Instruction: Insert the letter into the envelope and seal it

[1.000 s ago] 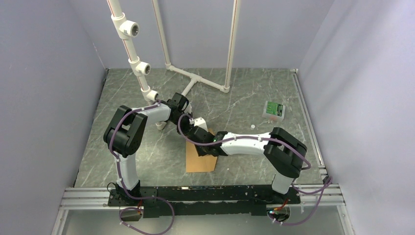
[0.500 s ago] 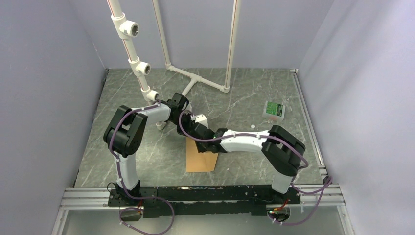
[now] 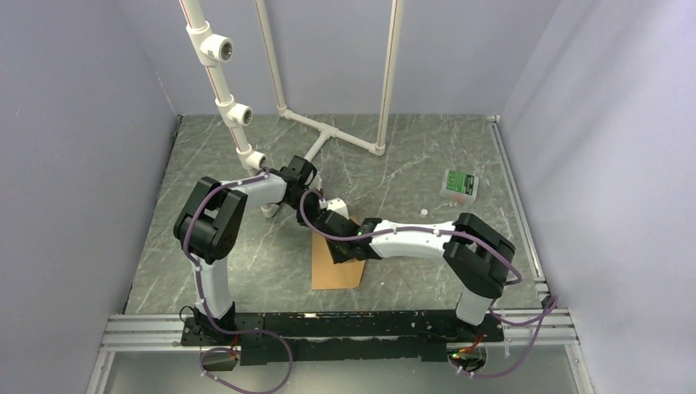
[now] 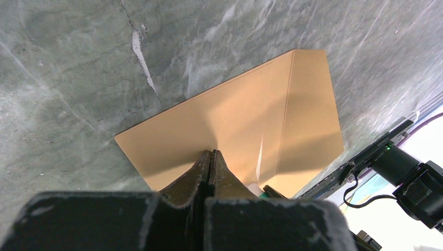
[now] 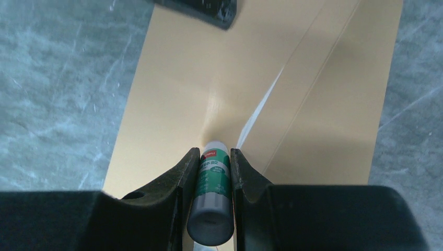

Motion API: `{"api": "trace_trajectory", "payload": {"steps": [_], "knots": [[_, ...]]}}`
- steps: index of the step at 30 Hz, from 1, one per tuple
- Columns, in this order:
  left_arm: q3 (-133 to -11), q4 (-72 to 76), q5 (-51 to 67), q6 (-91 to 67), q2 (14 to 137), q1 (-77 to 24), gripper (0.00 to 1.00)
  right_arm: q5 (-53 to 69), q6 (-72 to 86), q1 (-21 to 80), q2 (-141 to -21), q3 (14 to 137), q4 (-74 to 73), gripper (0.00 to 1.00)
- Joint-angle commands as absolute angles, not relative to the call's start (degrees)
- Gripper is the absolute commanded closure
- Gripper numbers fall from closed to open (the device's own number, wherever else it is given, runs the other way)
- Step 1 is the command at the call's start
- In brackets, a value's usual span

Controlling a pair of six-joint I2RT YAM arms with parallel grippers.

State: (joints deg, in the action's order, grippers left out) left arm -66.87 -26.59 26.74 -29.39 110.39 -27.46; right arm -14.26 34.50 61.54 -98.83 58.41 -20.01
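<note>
Right gripper [image 5: 211, 152] clamped on glue stick [image 5: 210, 198], tip touching envelope [image 5: 172, 83] just ahead; left gripper [image 4: 210, 155] pressed together, tips on envelope.

Incidental items on the marbled table [image 3: 394, 172].
We see white pipework [image 3: 328, 130] behind, a green-labelled box [image 3: 460, 185], a white cap [image 3: 423, 213] nearby, and a glue stick [image 5: 210, 193].

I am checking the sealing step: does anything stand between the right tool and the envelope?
Only the glue stick: the right tool is shut on it, and its tip seems to touch the envelope. The shut left tool rests on the envelope beyond it, not in the way.
</note>
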Motion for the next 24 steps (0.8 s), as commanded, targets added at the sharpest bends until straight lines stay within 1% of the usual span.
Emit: {"api": "trace_trajectory", "payload": {"steps": [1, 4, 9, 16, 24], "knots": [[-63.37, -32.45, 21.56, -27.24, 114.17, -28.74, 0.97, -16.33, 35.08, 58.97, -105.14, 59.89, -25.26, 1.00], [-63.23, -32.43, 21.62, -27.20, 114.17, -28.74, 0.97, -18.80, 36.34, 58.19, -107.05, 62.72, -27.54, 1.00], [-63.58, -32.53, 21.53, -27.16, 114.08, -28.74, 0.98, -20.60, 37.83, 57.96, -107.61, 64.10, -28.73, 1.00], [-63.89, -32.43, 21.62, -27.24, 114.31, -28.74, 0.98, -16.74, 35.20, 60.13, -105.93, 63.28, -27.69, 1.00], [-63.62, -32.04, 21.75, -27.42, 114.17, -28.74, 0.98, -11.66, 38.85, 61.45, -101.34, 59.69, -32.71, 1.00]]}}
